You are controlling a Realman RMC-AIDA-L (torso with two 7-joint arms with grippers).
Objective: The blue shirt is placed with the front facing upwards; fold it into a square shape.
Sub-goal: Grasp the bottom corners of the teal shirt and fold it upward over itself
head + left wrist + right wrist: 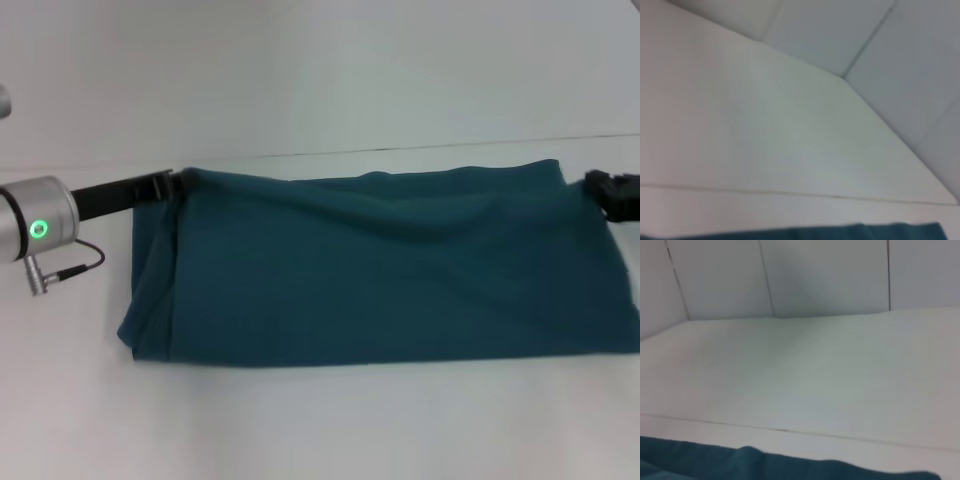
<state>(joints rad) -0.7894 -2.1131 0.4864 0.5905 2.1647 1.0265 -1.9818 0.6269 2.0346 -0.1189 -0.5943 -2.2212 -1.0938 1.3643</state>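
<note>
Shirt: the blue shirt [380, 270] lies on the white table [320, 430] as a wide band, doubled over, with its long fold line toward the robot and its far edge raised at both top corners. No lettering or neck label shows on the upper face.
Shape so far: a long rectangle, not a square; by my judgement at least one more fold across the width is due.
Left gripper: the left gripper [178, 182] meets the far left corner of the shirt, where the cloth hangs in a steep drape down to the table. It seems to be pinching that corner, with the fingers shut.
Right gripper: the right gripper [608, 190] sits at the far right corner, touching the cloth edge; it is shut too.
Wrist views: each shows only a strip of the shirt's edge [840, 232] [740, 462] against bare table and wall.
Risk, uneven corners: the left side sags and wrinkles more than the right; if set down so, the edges would probably lie askew.
Risk, slipping cloth: a thin pinch on one layer could let the under layer drop and open the fold.
Risk, dragging: pulling the corners sideways may shift the whole band.
Containers: none in view.
</note>
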